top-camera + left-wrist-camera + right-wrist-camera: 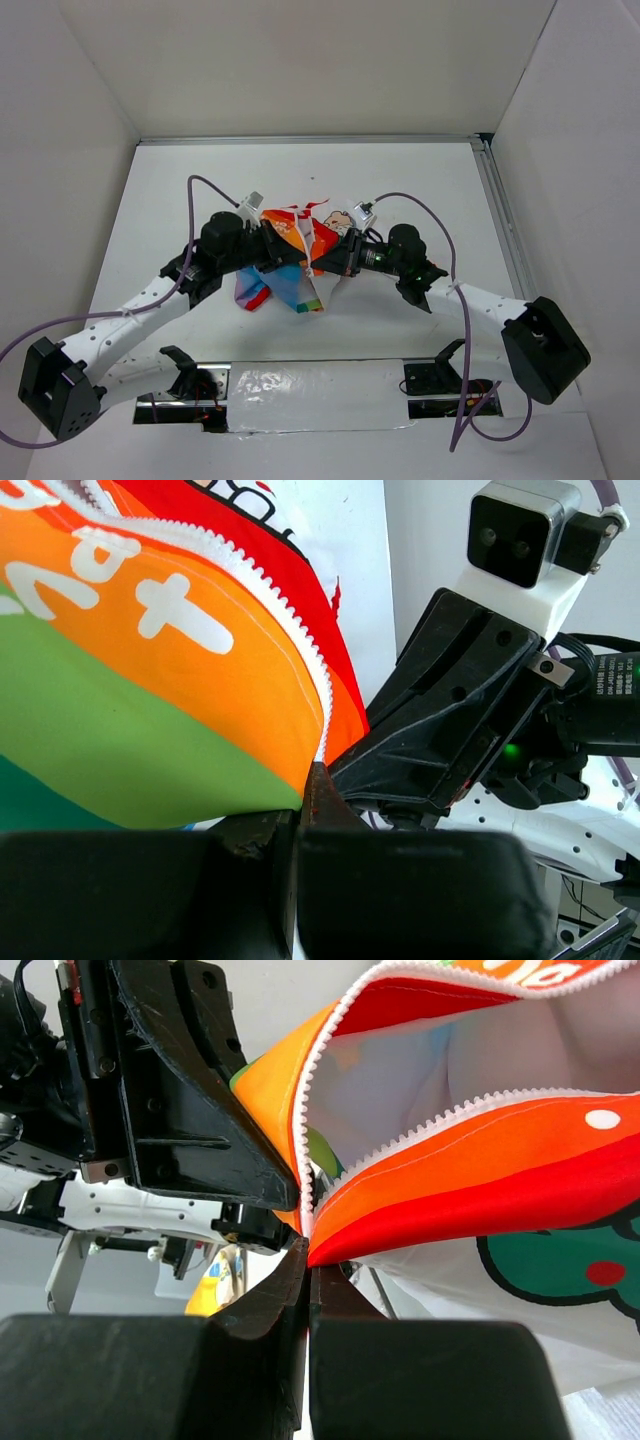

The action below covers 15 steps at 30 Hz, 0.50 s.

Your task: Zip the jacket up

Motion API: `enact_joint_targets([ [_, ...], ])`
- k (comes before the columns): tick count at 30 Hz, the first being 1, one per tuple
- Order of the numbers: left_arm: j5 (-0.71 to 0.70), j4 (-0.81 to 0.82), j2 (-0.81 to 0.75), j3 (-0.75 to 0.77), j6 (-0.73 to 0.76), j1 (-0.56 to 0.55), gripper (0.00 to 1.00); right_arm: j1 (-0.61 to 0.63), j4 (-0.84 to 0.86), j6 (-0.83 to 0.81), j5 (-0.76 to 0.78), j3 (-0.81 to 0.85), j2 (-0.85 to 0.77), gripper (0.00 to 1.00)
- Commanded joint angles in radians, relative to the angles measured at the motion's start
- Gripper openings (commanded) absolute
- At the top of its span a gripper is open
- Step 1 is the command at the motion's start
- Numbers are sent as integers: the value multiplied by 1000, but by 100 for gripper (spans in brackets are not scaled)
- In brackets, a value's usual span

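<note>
The jacket (292,262) hangs bunched between my two grippers above the middle of the table, showing rainbow stripes, red parts and a cartoon face. My left gripper (285,250) is shut on the jacket's lower edge, where the orange and green panel (150,680) ends at the white zipper teeth (290,640). My right gripper (328,260) is shut on the facing edge, pinching the red and orange panel (480,1180) just below its zipper teeth (470,1110). The two rows of teeth are apart above the grippers and meet at the bottom. The fingertips (318,785) (322,1278) nearly touch the other gripper.
A shiny foil strip (300,385) lies along the near edge between the arm bases. A metal rail (497,215) runs down the table's right side. White walls enclose the table (180,200). Purple cables (440,225) loop from each wrist.
</note>
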Motion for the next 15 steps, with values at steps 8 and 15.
enact_joint_targets([
  [8, -3, 72, -70, -28, 5, -3, 0, -24, 21, -33, -24, -5, -34, 0],
  [15, 17, 81, -65, -33, 6, -3, 0, -25, 62, -24, -33, -8, -36, 0],
])
